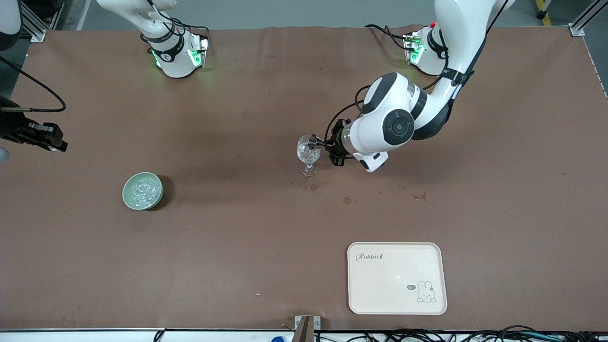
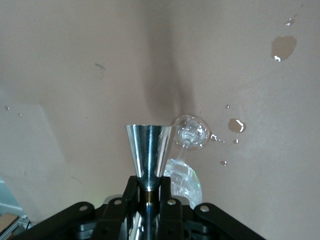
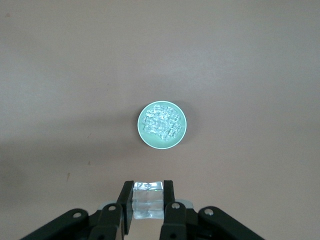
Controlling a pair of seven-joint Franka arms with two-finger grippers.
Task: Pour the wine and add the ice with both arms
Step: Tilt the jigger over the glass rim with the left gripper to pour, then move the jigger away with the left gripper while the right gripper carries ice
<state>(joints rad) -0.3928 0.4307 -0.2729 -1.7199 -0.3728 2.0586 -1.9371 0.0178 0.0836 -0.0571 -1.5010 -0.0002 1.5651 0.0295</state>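
Note:
My left gripper (image 1: 319, 142) is shut on a shiny metal cone-shaped cup (image 2: 148, 152) and holds it at the rim of the clear stemmed glass (image 1: 308, 156). The glass stands mid-table with glittering ice in it. The left wrist view shows the gripper (image 2: 148, 181), the glass's foot (image 2: 190, 132) and its bowl (image 2: 182, 177). My right gripper (image 1: 46, 135) is high over the right arm's end of the table. It is shut on one clear ice cube (image 3: 148, 202), seen in the right wrist view with the gripper (image 3: 148, 187). The pale green bowl (image 1: 129, 197) with several ice chunks (image 3: 161, 124) sits on the table below it.
A cream tray (image 1: 396, 278) with a rabbit drawing lies nearer the front camera than the glass, toward the left arm's end. Wet spots (image 1: 347, 200) mark the brown table cover (image 1: 237, 247) near the glass. Cables run along the front edge.

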